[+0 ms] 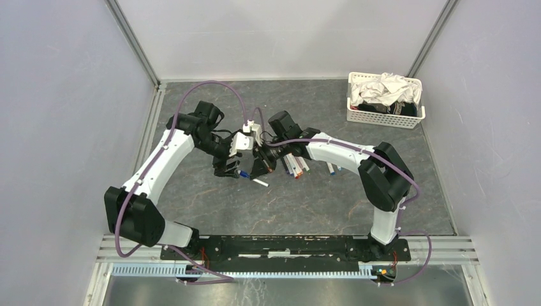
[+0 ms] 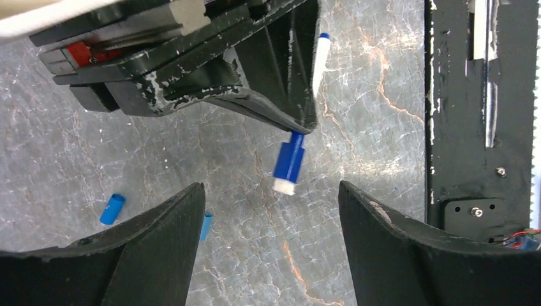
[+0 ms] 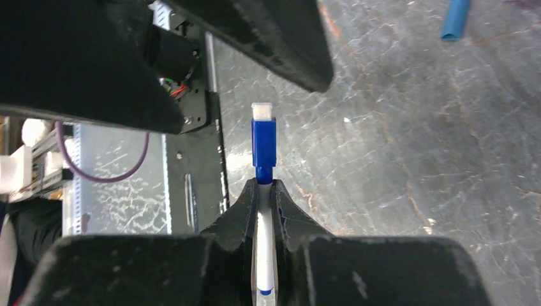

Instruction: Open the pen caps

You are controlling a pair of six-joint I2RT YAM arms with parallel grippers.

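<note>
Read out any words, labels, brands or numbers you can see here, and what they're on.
No text can be read. The white pen in the right gripper, the loose blue cap and the white basket show no legible print.

Blue-ended white pen [image 3: 265, 245], loose blue cap [image 2: 112, 208], grey marbled table [image 2: 376, 115], white mesh basket [image 1: 383, 117], black jaws

We lose most of the pen [image 3: 263, 143] barrel inside the right pincer [image 3: 265, 188]. One blue cap [image 2: 205, 226] half behind the left pincer [image 2: 271, 213] (wrist view), another cap [image 3: 457, 18] clipped by the frame edge.
</note>
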